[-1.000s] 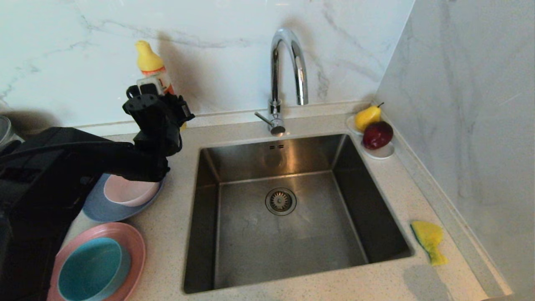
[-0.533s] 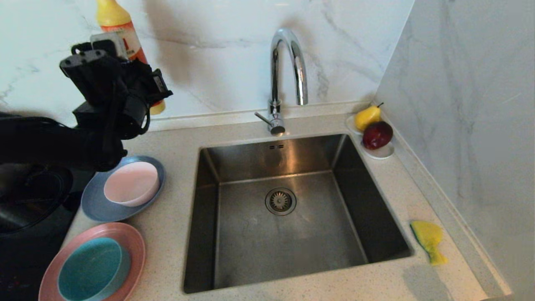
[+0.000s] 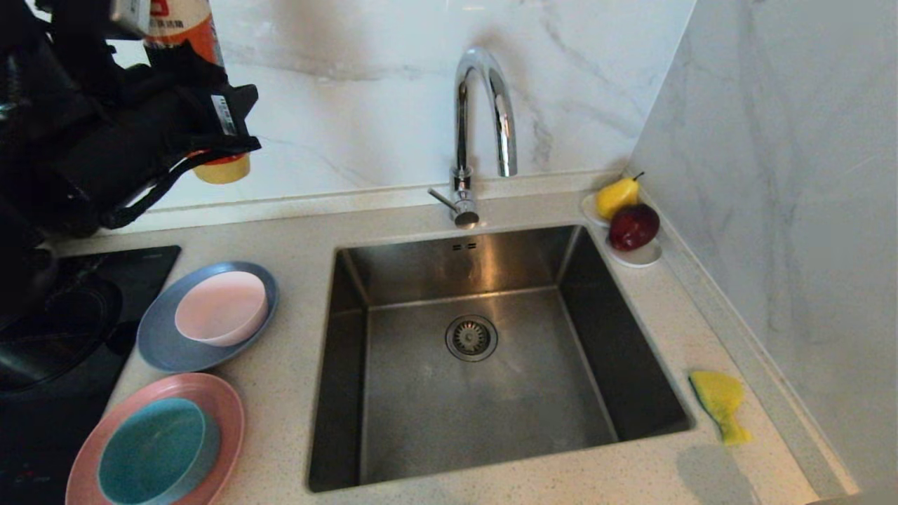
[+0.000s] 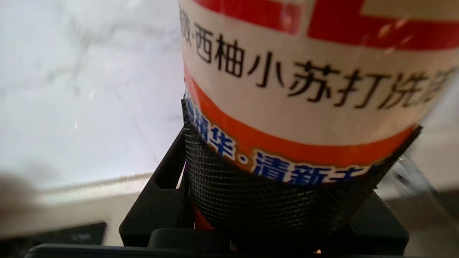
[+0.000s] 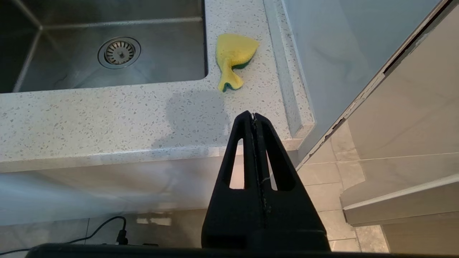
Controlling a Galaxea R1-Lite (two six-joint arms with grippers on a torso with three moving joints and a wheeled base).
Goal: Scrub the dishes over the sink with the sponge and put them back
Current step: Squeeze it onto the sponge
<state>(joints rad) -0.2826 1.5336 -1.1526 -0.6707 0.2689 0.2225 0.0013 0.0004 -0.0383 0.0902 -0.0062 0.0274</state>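
The left claw is up high at the far left, in front of the white marble wall. It is clamped around a soap bottle with an orange and white label. In the left wrist view, the bottle fills most of the picture and sits between the black fingers.

Below it, a black stove top lies at the left edge of the surface. Just beside it is the grey-blue plate with the pale pink bowl sitting on it. Nearer to the robot is the pink plate with the teal bowl on it.

In the middle is the steel sink with its round drain. The tall shiny faucet stands behind it.

At the back right corner, a yellow pear and a dark red fruit sit in a small white dish.

The yellow and green sponge lies bent on the surface just to the right of the sink, near the side wall.

The right claw is pressed tight together and holds nothing. It hangs low in front of the surface's edge, near the sponge but not touching it.
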